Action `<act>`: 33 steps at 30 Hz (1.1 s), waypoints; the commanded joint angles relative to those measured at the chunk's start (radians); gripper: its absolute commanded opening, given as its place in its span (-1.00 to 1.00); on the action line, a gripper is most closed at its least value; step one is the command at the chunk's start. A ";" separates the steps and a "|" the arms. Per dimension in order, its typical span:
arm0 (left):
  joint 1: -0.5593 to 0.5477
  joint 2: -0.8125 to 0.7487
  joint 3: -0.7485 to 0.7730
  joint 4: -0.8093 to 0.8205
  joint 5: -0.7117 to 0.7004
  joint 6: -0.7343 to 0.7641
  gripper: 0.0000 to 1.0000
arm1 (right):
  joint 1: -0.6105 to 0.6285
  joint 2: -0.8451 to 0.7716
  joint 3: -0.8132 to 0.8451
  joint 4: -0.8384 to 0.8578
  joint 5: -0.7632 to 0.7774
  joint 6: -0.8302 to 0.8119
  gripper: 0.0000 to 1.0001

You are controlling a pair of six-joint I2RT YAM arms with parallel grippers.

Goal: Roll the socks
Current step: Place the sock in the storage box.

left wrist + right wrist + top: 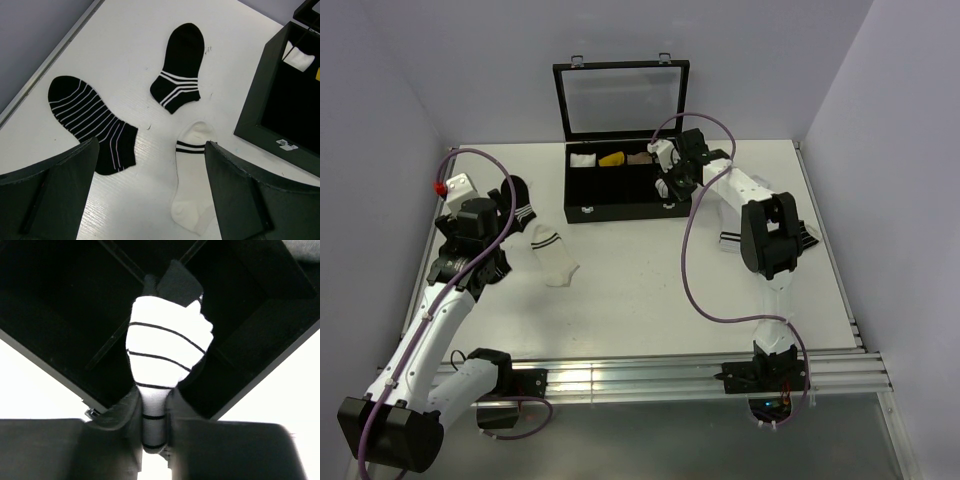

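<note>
At the left of the overhead view, my left claw (pixel 151 146) hung wide open and empty above a black striped sock (pixel 92 122) and a cream sock (pixel 192 180). At upper right, my right claw (pixel 153 401) pinched the rolled socks (pixel 167 342) by their narrow tail, over the black divided box (pixel 55 310). The bundle looked soft, light and springy. I judged that a grip on its narrow tail would keep it rolled.

White table (pixel 620 300) between pale lilac walls (pixel 470 70)
</note>
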 commanded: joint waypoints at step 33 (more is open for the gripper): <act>0.010 0.025 -0.006 0.062 -0.018 0.024 0.84 | 0.002 0.026 0.164 -0.345 0.163 -0.109 -1.00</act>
